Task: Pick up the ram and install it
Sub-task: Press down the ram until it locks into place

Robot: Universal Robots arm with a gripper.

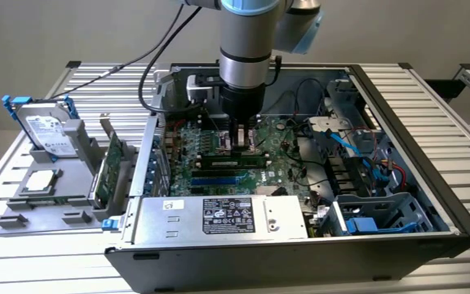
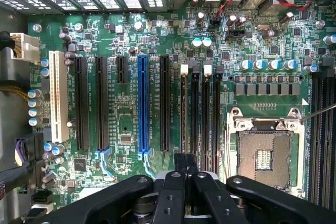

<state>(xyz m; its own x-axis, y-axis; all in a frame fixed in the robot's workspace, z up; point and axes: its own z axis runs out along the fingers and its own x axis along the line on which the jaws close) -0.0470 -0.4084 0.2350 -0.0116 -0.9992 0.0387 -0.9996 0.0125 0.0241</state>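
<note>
Gripper (image 1: 241,142) low inside case (image 1: 398,110), fingers pressed together, above motherboard (image 2: 126,103), ram (image 1: 233,163) just beside.

No text, brand or number except the brand Dell on the motherboard can be read with certainty. The black label (image 1: 227,215) on the power supply (image 1: 218,218) carries printed lines and round certification-style marks (all too small to make out), and the hard drive (image 1: 49,131) label and other motherboard (image 2: 126,124) silkscreen are likewise illegible.

One ram (image 1: 233,162) lies just below the gripper (image 1: 242,142), on one motherboard (image 2: 128,114) with one blue slot (image 2: 142,103), one white slot (image 2: 58,98) and one processor socket (image 2: 265,156); well apart from the gripper stand one hard drive (image 1: 46,131) and one expansion card (image 1: 112,160).
</note>
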